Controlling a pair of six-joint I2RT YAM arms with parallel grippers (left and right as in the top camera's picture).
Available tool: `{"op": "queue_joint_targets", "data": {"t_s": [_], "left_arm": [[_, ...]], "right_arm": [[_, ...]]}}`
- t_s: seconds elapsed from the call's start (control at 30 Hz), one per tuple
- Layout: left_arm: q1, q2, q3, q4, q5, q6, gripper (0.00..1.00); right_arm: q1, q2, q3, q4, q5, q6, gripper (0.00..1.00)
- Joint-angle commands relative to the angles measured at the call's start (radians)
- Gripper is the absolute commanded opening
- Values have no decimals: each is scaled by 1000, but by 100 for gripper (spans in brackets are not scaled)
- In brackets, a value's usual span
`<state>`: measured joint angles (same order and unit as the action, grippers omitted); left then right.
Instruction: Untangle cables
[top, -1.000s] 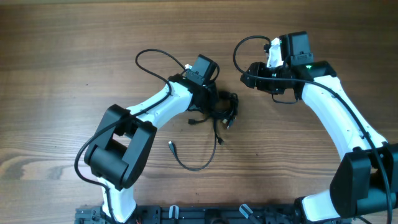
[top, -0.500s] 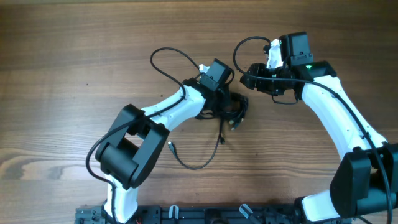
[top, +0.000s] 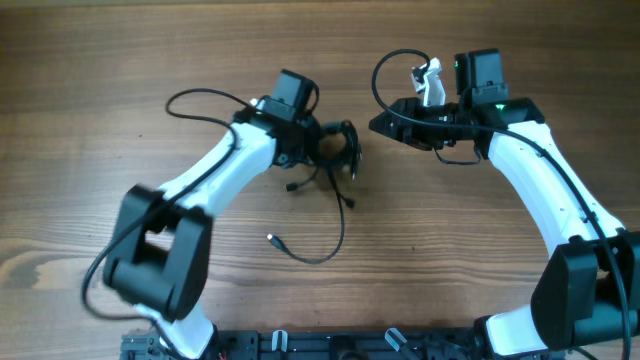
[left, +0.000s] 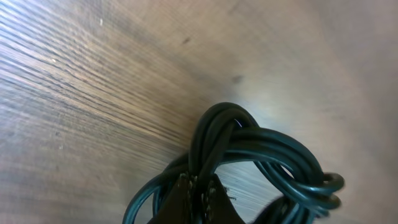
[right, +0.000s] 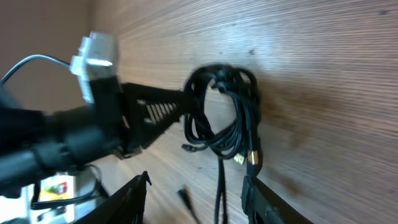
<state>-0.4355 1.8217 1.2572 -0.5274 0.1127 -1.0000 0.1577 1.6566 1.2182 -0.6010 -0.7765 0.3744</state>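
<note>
The cables are thin black cords bunched in a knot held above the wooden table, with a loose strand trailing toward the front and ending in a small plug. My left gripper is shut on the bundle; in the left wrist view its fingertips pinch several looped cords. My right gripper is open and empty, just right of the bundle. In the right wrist view its fingers frame the hanging bundle, with silvery plug ends.
The wooden table fills the overhead view. The left arm's thick black wire loops out to the left; the right arm's wire loops above its wrist. A black rail runs along the front edge.
My left gripper, still shut on the bundle, swung right and then back left and farther from the front, dragging the cables with it. The right gripper shifted slightly left.
</note>
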Motion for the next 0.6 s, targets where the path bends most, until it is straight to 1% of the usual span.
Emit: {"op": "queue_joint_targets", "data": {"t_s": [0.0, 0.03, 0.13, 0.17, 0.33, 0.47, 0.57], "left_arm": [[6, -132, 4, 14, -37, -91, 4], [6, -138, 4, 18, -50, -94, 4], [6, -141, 4, 25, -70, -168, 4], [6, -141, 4, 43, -69, -183, 4], [6, -142, 4, 106, -18, -187, 4], [6, -145, 4, 153, 46, -187, 4], [6, -145, 4, 173, 97, -186, 4]], "right_arm": [[29, -13, 18, 46, -126, 57, 48], [38, -13, 18, 63, -128, 79, 47], [85, -13, 18, 121, -117, 147, 47], [106, -13, 18, 131, -53, 195, 47], [123, -3, 17, 124, 78, 236, 47], [122, 68, 17, 132, 88, 256, 46], [124, 140, 17, 224, 58, 278, 45]]}}
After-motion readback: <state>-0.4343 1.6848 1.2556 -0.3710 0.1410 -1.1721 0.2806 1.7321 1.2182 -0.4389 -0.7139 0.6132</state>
